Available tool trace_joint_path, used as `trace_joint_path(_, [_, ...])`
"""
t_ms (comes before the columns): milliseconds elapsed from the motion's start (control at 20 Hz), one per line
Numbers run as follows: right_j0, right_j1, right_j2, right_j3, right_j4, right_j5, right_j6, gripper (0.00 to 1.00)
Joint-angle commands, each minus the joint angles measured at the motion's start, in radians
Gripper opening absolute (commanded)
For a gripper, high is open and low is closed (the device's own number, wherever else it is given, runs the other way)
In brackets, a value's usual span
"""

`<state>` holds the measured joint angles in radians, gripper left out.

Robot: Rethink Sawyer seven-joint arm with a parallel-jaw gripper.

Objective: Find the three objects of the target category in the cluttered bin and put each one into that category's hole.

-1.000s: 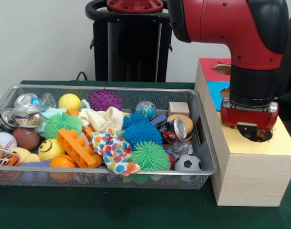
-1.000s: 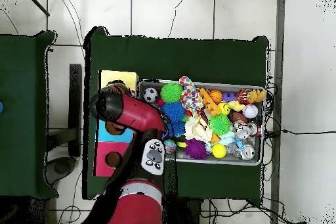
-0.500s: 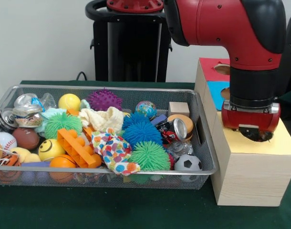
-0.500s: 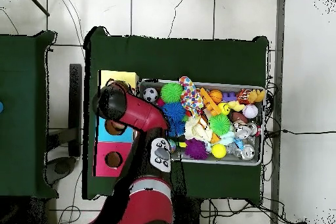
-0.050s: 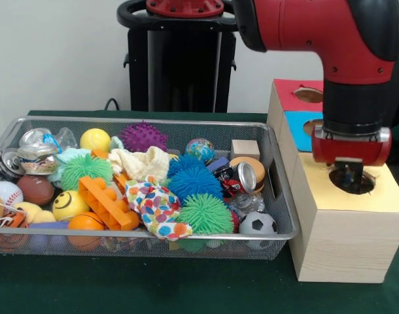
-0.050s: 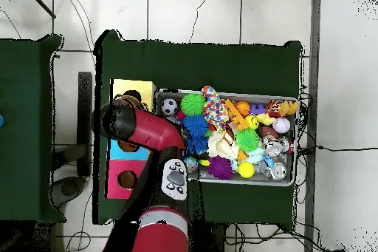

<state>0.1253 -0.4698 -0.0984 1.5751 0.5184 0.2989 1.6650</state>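
My gripper (image 5: 348,175) hangs straight down over the round hole (image 5: 352,183) in the yellow top of the wooden box (image 5: 337,242), its tip down inside the hole. I cannot make out anything held in it. In the overhead view the red arm (image 6: 140,125) covers the gripper, and only part of the yellow top (image 6: 133,88) shows. The wire mesh bin (image 5: 281,216) stands to the left of the box, full of toys: spiky balls in purple (image 5: 142,136), blue (image 5: 193,180) and green (image 5: 206,212), a soccer ball (image 5: 257,224) and a crushed can (image 5: 242,176).
The box also has a blue section (image 5: 303,124) and a red section (image 5: 297,91), each with a hole. An orange brick (image 5: 106,201), a spotted cloth (image 5: 157,206), a wooden cube (image 5: 244,148) and several balls crowd the bin. The black pedestal (image 5: 180,59) stands behind.
The arm has lifted a little and shifted slightly right in the front view, so the gripper now shows below the wrist at the yellow hole. The bin's contents have not moved.
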Motion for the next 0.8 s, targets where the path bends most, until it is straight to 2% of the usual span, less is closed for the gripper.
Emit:
trace_joint_path(50, [0.039, -0.084, -0.065, 0.014, -0.068, 0.181, 0.171, 0.00])
trace_joint_path(350, [0.063, -0.083, -0.080, 0.043, -0.068, 0.043, 0.204, 0.00])
trace_joint_path(450, [0.071, -0.088, -0.087, 0.046, -0.065, 0.031, 0.208, 0.00])
trace_joint_path(800, [0.106, -0.127, -0.146, 0.015, -0.070, 0.139, 0.209, 0.00])
